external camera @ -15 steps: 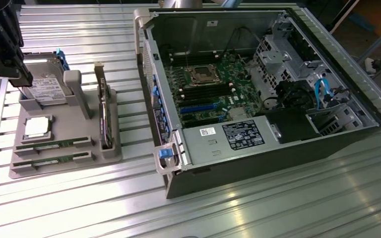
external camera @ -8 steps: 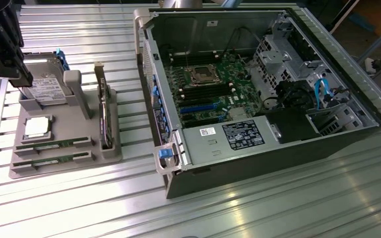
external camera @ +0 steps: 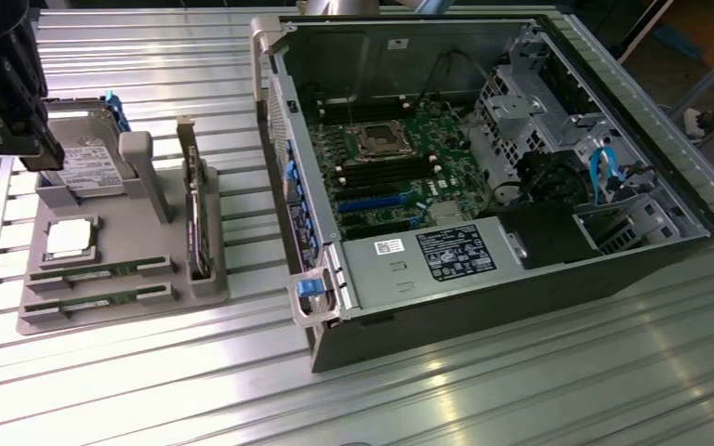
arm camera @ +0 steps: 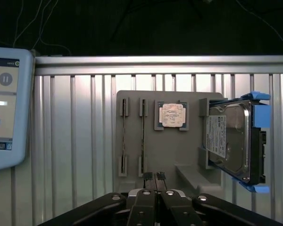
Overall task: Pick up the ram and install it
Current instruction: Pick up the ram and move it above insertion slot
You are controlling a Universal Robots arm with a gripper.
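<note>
- at the exterior view's far left, the dark arm [external camera: 4,84] hangs above the hard-drive end of the grey tray [external camera: 146,302] and touches nothing.
- in the wrist view the gripper [arm camera: 154,177] has its fingertips [arm camera: 148,177] pressed together with nothing between them. it is closed and empty, over the tray's edge.
- the tray rests on the ribbed metal table [external camera: 482,400], beside the computer case.
- a hard drive [external camera: 85,167] in blue brackets leans in its cradle under the arm.
- a square silver processor [external camera: 70,237] lies flat in its pocket next to the drive.
- one ram stick [external camera: 97,271] sits in the slot just beside the processor. the other ram stick [external camera: 89,303] sits in the parallel slot at the tray's outer edge — both in the tray, neither gripped. the wrist view shows them edge-on.
- a dark card [external camera: 196,218] stands on edge along the tray's side nearest the case.
- at the exterior view's right, the open computer case [external camera: 519,297] lies on its side with the green motherboard [external camera: 389,167] facing up.
- a tablet screen [arm camera: 4,103] shows at the table's edge in the wrist view.
</note>
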